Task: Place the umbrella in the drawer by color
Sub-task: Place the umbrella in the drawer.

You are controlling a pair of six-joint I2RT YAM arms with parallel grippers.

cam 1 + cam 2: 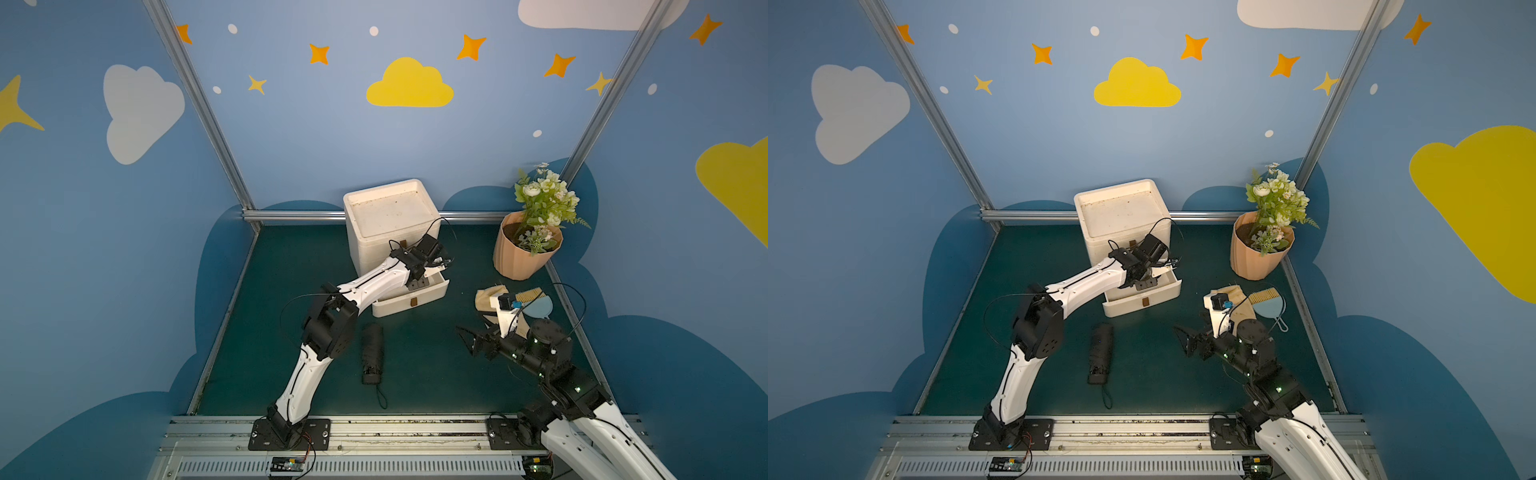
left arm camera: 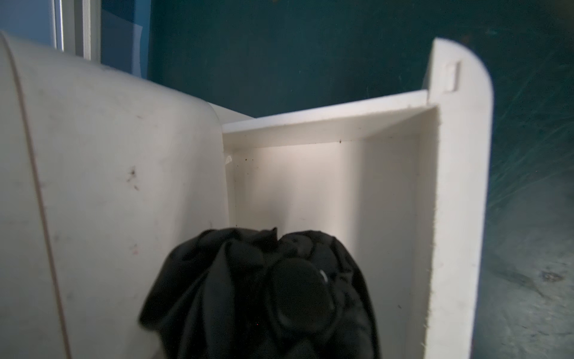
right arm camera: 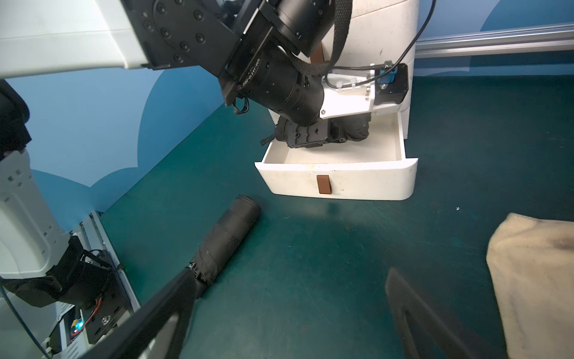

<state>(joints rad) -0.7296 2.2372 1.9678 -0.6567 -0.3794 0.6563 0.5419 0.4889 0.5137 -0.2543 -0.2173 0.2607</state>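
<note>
My left jaws are in the drawer (image 3: 366, 183) with an umbrella (image 2: 264, 295); pinching or slack, I cannot tell. Right jaws spread. Next I'd release, then withdraw.

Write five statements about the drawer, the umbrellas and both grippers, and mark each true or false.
1. The bottom drawer of the white cabinet stands open. True.
2. A folded black umbrella lies on the green mat, outside the drawer. True.
3. The right gripper has its fingers clamped on the cloth. False: they stand apart, empty, above the mat.
4. The flower pot lies on its side. False: it stands upright.
5. The left gripper is down in the drawer with another black umbrella. True.
</note>
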